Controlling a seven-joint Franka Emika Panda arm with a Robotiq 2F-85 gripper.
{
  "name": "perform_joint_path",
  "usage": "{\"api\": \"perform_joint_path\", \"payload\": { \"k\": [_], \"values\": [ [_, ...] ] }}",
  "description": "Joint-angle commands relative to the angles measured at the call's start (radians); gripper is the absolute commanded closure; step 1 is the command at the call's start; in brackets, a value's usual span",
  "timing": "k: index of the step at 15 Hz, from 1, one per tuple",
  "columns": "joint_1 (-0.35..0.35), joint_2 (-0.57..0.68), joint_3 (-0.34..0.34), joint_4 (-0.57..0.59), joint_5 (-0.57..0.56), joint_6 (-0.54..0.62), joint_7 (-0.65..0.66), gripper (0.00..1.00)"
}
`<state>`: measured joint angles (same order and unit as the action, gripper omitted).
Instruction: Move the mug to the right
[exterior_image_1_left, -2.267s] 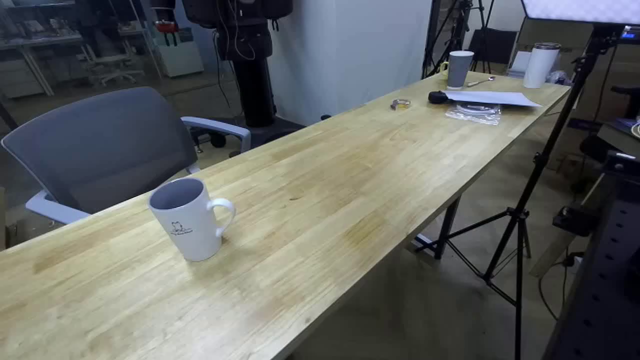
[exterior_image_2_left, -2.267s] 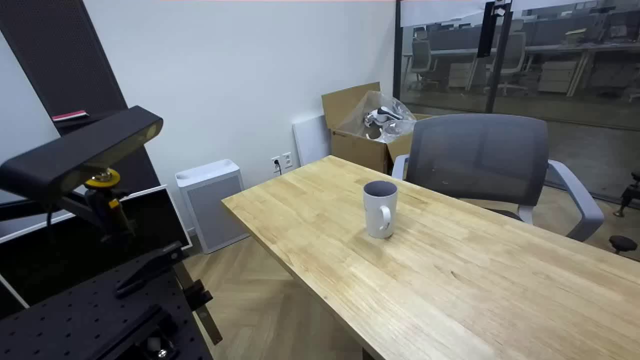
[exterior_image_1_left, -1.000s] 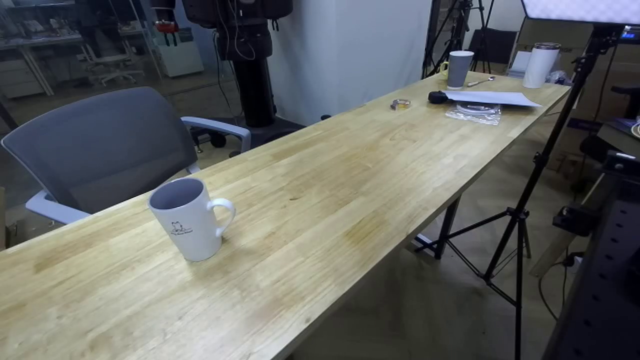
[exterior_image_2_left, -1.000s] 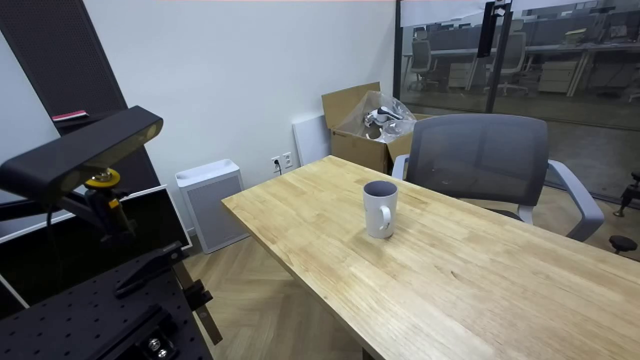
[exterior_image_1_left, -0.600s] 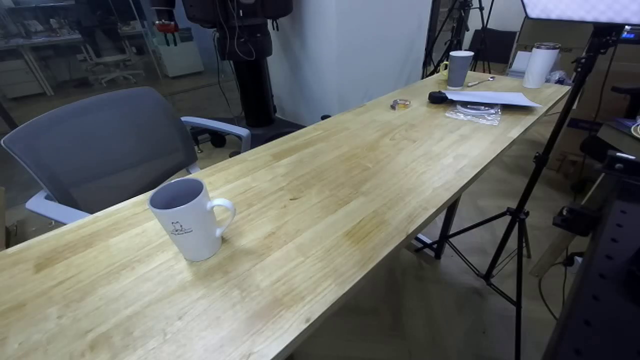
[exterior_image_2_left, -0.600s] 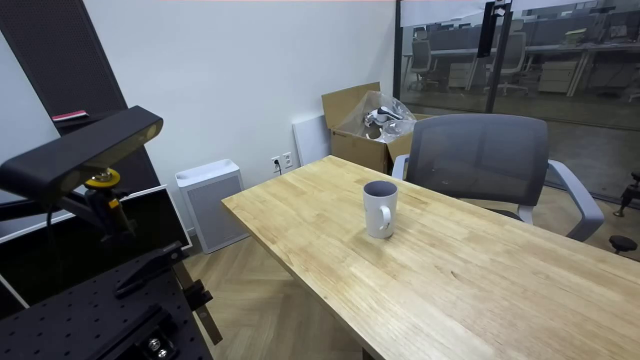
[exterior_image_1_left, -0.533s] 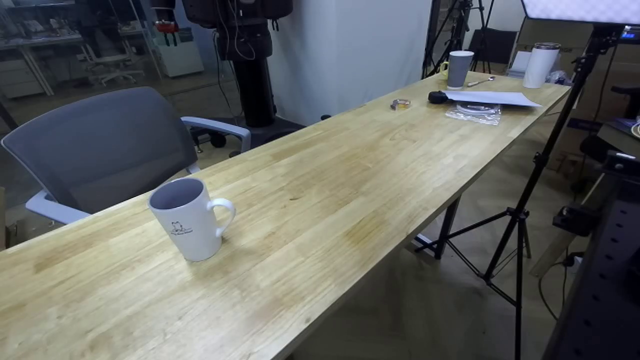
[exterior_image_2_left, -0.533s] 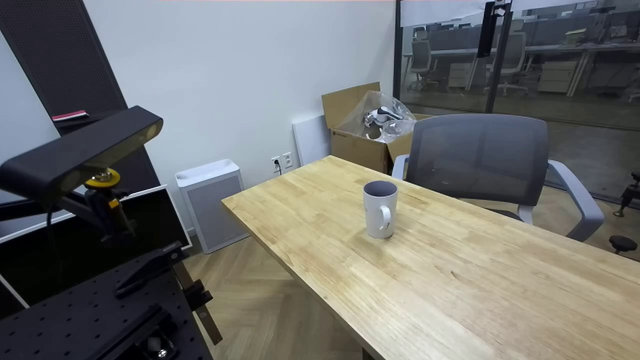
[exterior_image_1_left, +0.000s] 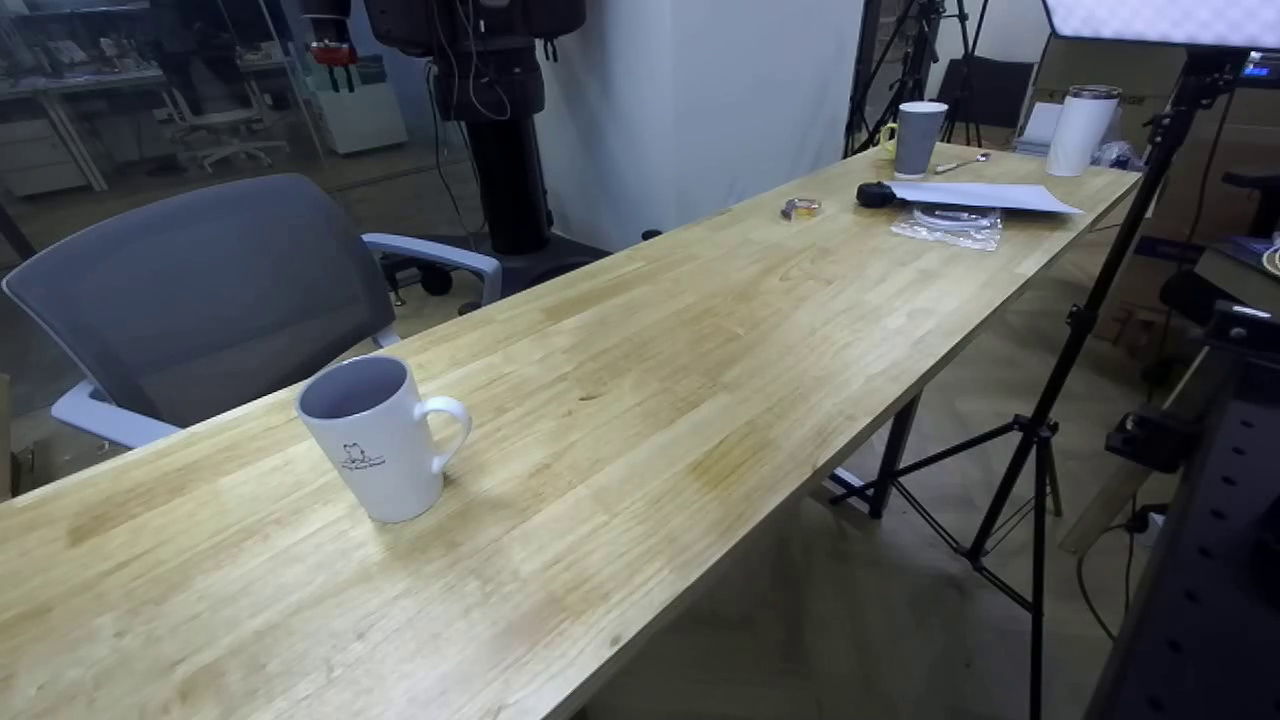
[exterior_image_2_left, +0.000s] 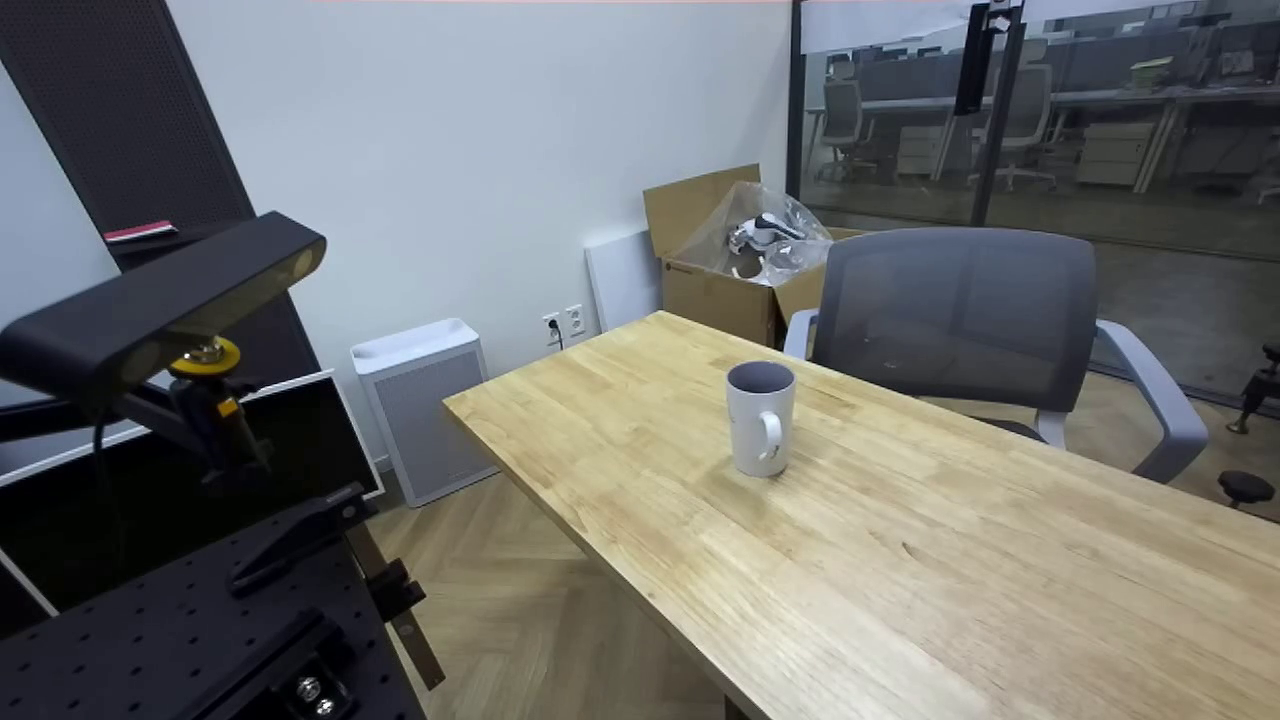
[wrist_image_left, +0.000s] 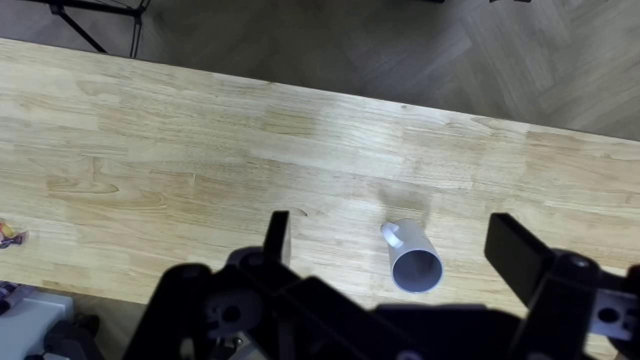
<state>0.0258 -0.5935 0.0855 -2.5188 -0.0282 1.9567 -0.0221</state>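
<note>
The white mug (exterior_image_1_left: 395, 455) stands upright on the wooden table (exterior_image_1_left: 690, 370), with a loop handle, a dark grey interior and a small print on its side. It also shows in an exterior view (exterior_image_2_left: 752, 430), where its handle faces that camera. In the wrist view the mug (wrist_image_left: 411, 239) is seen from above, its handle toward the left finger. My gripper (wrist_image_left: 391, 215) is wide open, with the mug between its fingers in the picture, apart from both and seemingly below them. Nothing is held. The gripper does not show in the exterior views.
A grey chair (exterior_image_1_left: 200, 290) stands close to the table's long edge near the mug. At the far end are a grey cup (exterior_image_1_left: 918, 140), a white tumbler (exterior_image_1_left: 1083, 132), paper (exterior_image_1_left: 985, 195) and a plastic bag (exterior_image_1_left: 950, 226). A tripod (exterior_image_1_left: 1085, 290) stands beside the opposite edge.
</note>
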Motion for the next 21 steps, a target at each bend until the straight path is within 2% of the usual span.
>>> {"api": "perform_joint_path", "payload": {
  "k": [1,6,13,17,21],
  "values": [
    [0.013,0.001,-0.011,0.002,-0.007,-0.003,0.006,0.0],
    [0.02,-0.011,-0.013,0.005,-0.006,-0.004,-0.008,0.0],
    [0.038,0.054,-0.039,0.011,0.001,0.151,-0.097,0.0],
    [0.048,0.169,-0.086,0.048,0.034,0.236,-0.186,0.0],
    [0.068,0.319,-0.132,0.119,0.12,0.288,-0.304,0.0]
  ]
}}
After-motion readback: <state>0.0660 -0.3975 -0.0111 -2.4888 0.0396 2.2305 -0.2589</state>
